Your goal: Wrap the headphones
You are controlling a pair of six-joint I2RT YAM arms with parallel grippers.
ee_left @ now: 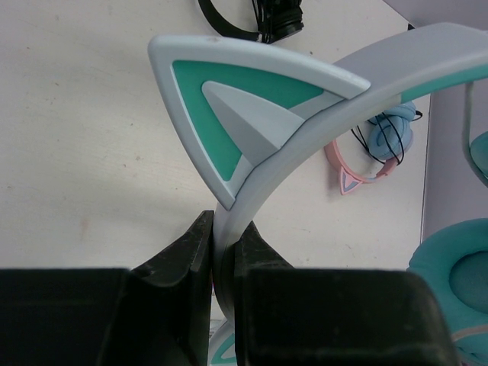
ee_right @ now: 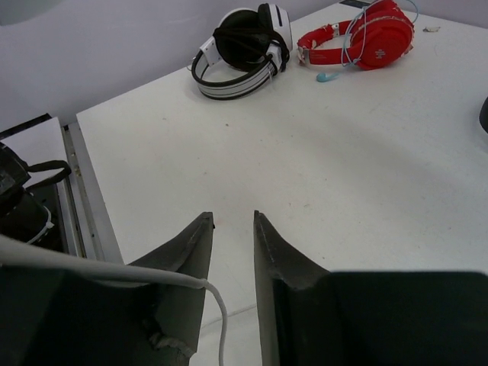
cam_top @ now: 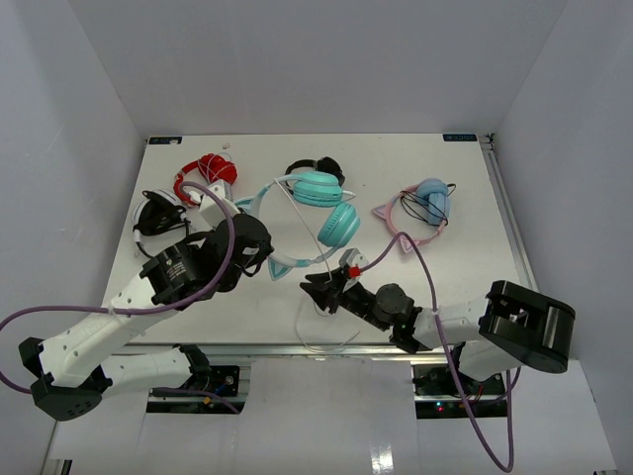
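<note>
From above, the wrapping looks barely begun. The headphones sit at the middle of the worktop, cups side by side and headband swung out toward the left edge. A strand of the thin white cable already passes over the headband and across between its two arms; it trails in a slack loop to the near edge. I judge most of the winding is left to do. The left pincer is at the headband and the right pincer is by the cable, just near of the cups.

The left wrist view shows the left pincer clenched on the pale grey headband, just below a cat ear with a teal inner face. A padded teal cup is at the lower right.

In the right wrist view the right pincer has its jaws slightly apart, bare worktop showing between the tips. The cable crosses the left finger and drops into the gap lower down. Whether it is pinched I cannot tell.
</note>
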